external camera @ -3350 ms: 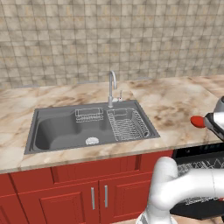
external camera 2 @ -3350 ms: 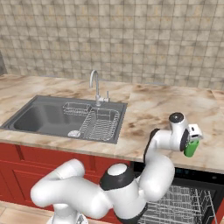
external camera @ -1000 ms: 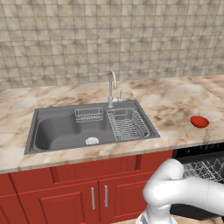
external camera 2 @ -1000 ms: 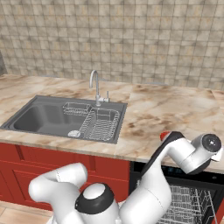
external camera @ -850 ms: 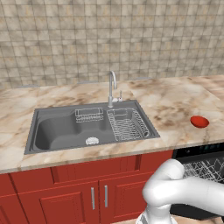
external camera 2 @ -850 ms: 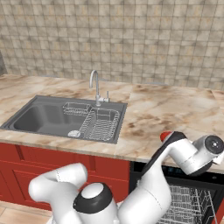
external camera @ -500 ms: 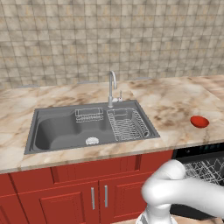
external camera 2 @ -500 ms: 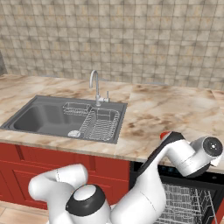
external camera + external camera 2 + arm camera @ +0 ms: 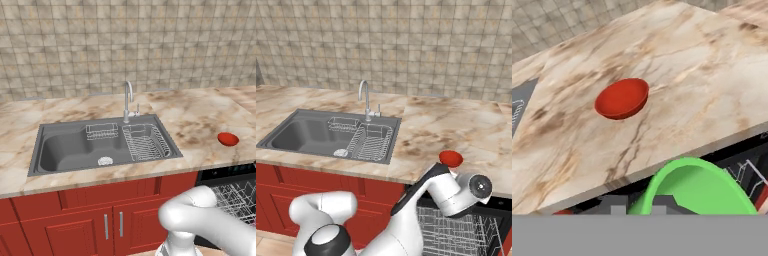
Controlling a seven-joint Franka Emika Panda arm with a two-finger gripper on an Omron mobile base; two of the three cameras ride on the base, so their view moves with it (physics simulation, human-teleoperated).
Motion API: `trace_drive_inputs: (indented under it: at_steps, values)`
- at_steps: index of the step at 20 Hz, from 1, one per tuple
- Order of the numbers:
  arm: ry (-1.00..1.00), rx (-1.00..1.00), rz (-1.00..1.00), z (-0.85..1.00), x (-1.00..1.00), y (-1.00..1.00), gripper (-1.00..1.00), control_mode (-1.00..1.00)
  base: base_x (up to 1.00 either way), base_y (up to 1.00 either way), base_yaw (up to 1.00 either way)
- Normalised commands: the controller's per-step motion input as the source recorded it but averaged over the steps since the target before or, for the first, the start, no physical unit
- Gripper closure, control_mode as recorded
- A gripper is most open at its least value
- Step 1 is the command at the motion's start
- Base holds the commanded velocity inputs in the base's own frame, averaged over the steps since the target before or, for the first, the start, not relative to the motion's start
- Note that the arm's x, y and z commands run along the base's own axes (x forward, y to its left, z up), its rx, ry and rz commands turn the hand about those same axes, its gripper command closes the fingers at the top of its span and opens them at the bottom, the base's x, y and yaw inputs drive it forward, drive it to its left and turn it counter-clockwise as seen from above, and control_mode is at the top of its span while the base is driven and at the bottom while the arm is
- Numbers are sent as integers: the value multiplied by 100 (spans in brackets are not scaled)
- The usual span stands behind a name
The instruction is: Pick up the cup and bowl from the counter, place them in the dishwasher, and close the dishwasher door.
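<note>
Left base view showed the red bowl on the worktop right of the sink, above the open dishwasher. Right base view showed the bowl near the worktop's front edge. Hand view showed the claw pinching the green cup over the racks.

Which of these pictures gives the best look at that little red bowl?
The hand view: the red bowl sits large and whole on the counter, its rim and hollow clear. The left base view shows it small near the right edge; in the right base view the arm covers its lower part.
</note>
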Motion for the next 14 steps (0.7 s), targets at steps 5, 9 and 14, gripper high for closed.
trace_drive_inputs:
  at_steps: [5, 9, 14]
  values:
    - [-3, 1, -3, -36, -37, 31, 100, -100, 0, 0, 0]
    - [-1, 3, -6, -34, -29, 20, 100, -100, 0, 0, 0]
    - [0, 9, -8, -35, -14, 11, 100, -100, 0, 0, 0]
